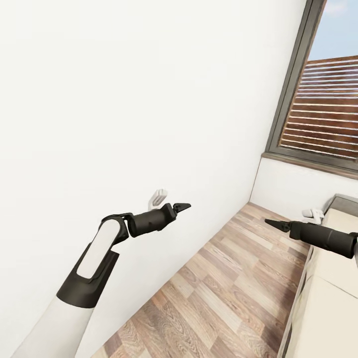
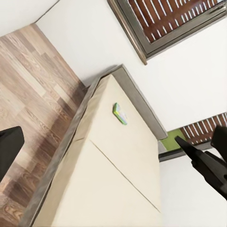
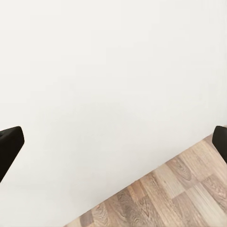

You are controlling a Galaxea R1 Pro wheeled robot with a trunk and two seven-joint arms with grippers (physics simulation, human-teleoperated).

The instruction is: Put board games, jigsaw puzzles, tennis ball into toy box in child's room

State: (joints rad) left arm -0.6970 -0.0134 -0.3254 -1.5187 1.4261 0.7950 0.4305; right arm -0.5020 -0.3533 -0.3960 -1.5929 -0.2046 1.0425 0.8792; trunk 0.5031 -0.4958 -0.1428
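A small green, flat box [image 2: 119, 113] that looks like a board game lies on the beige bed [image 2: 123, 161] in the left wrist view. My left gripper [image 1: 182, 206] hangs in the air beside the white wall, open and empty; one of its dark fingers [image 2: 9, 146] shows at the edge of its wrist view. My right gripper [image 1: 272, 223] is held over the wood floor near the bed's edge [image 1: 323, 278], also open and empty, with its fingers [image 3: 9, 146] wide apart. The table, toy box, puzzles and tennis ball are out of view.
A white wall [image 1: 124, 99] runs close along my left side. A window with brown slats [image 1: 323, 114] is set in the far wall. A strip of wood floor [image 1: 223, 288] lies between the wall and the bed.
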